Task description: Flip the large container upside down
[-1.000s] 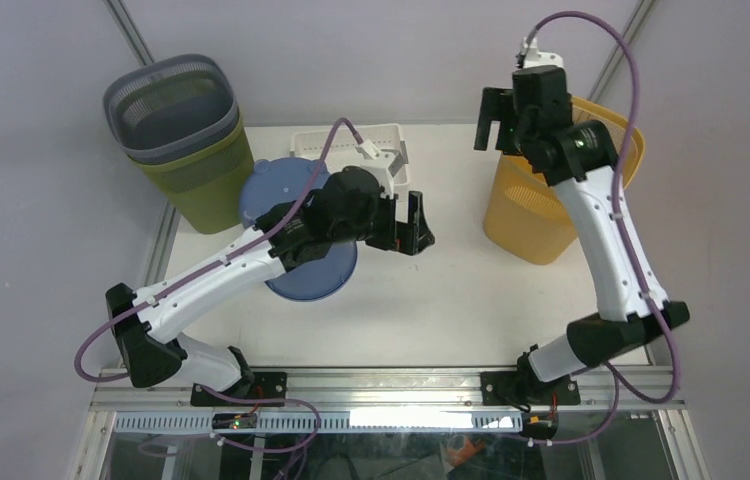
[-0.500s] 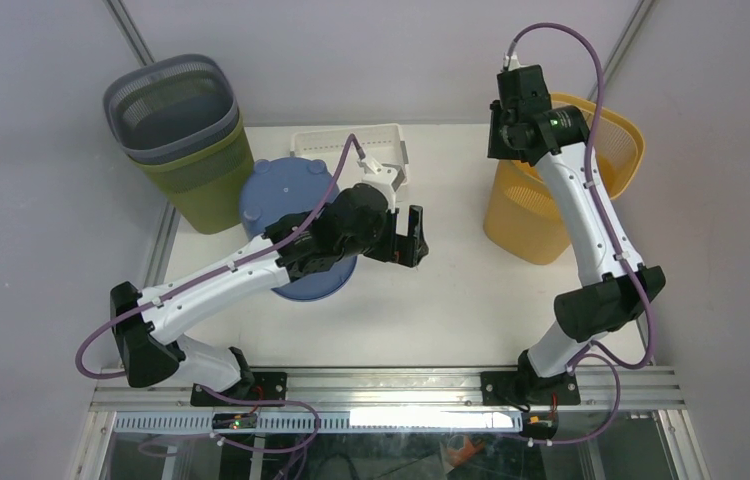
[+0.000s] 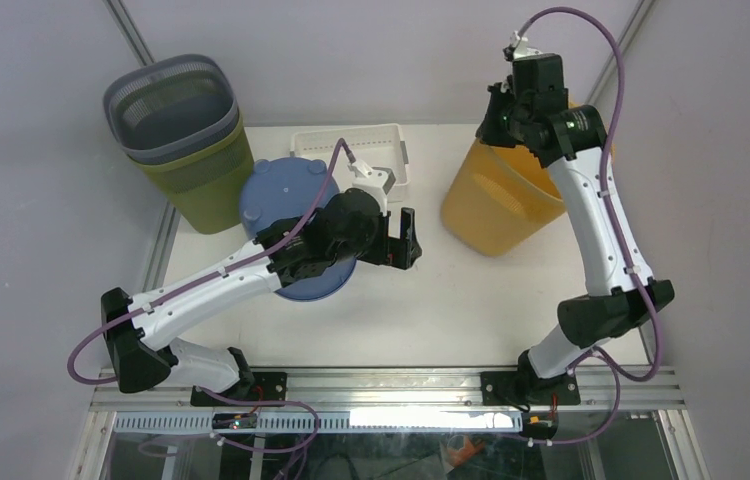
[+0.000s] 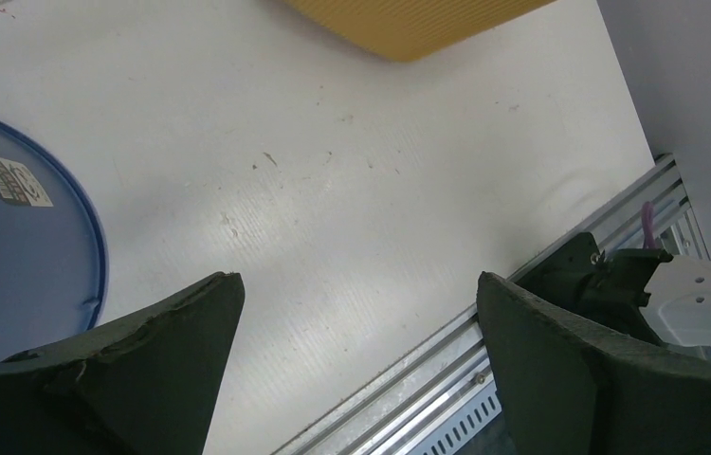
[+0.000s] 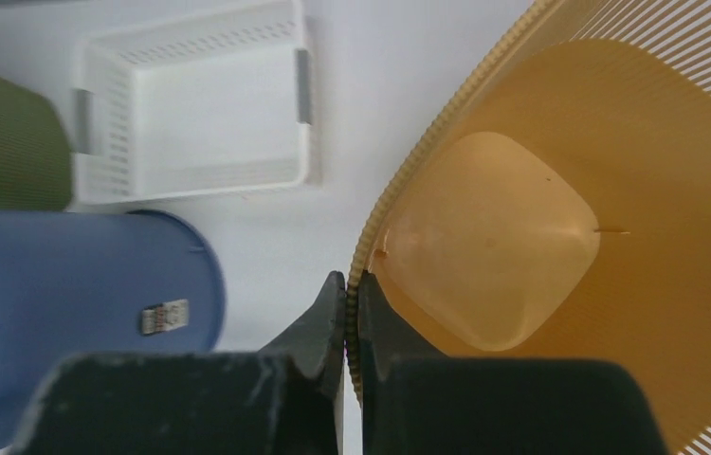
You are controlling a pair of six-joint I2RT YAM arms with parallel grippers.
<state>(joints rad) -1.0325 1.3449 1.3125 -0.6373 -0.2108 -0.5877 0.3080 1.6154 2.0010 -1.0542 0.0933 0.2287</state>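
The large container is a yellow ribbed basket (image 3: 496,200) at the right of the table, tipped with its base swung left. My right gripper (image 3: 503,110) is shut on its back-left rim; in the right wrist view the fingers (image 5: 350,284) pinch the rim, one inside and one outside, and the basket's inside (image 5: 617,190) holds nothing. My left gripper (image 3: 406,238) hovers open over the table's middle, left of the basket. Between its wide jaws (image 4: 356,280) there is only bare tabletop, with the basket's base (image 4: 409,24) ahead.
An upside-down blue tub (image 3: 286,190) lies under the left arm. A white perforated tray (image 3: 351,150) sits at the back middle. A grey bin (image 3: 166,105) nests in a green bin (image 3: 201,185) at the back left. The aluminium rail (image 4: 446,379) runs along the near edge.
My right gripper came down onto the basket's rim and shut on it; the basket has tipped and its base has shifted left. My left gripper drew back slightly left, still open.
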